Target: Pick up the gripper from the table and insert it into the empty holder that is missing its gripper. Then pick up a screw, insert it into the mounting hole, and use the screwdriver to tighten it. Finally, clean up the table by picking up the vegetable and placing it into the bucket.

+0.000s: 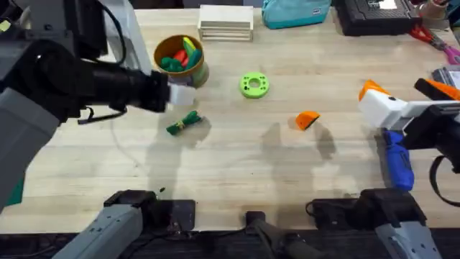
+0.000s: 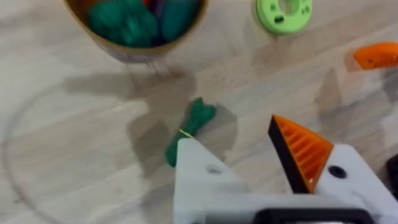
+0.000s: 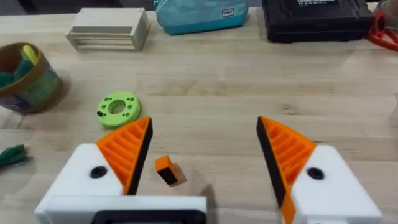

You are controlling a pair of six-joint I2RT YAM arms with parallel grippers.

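Note:
The loose orange gripper (image 1: 307, 119) lies on the table right of centre, and in the right wrist view this gripper (image 3: 168, 170) sits between the fingers of my open right gripper (image 3: 204, 124). My left gripper (image 2: 233, 134) hangs open above the green vegetable (image 2: 189, 130). One of its fingers is the bare white holder (image 2: 199, 174); the other carries an orange wedge. The vegetable (image 1: 185, 124) lies just in front of the yellow bucket (image 1: 180, 61), which holds toy pieces. The blue screwdriver (image 1: 397, 160) lies under my right gripper (image 1: 370, 97). The screw is out of view.
A bright green ring disc (image 1: 254, 85) lies mid-table. Along the far edge stand a pale wooden block (image 1: 226, 21), a teal pouch (image 1: 295, 11) and a black case (image 1: 377, 14). Red-handled scissors (image 1: 431, 36) lie at the far right.

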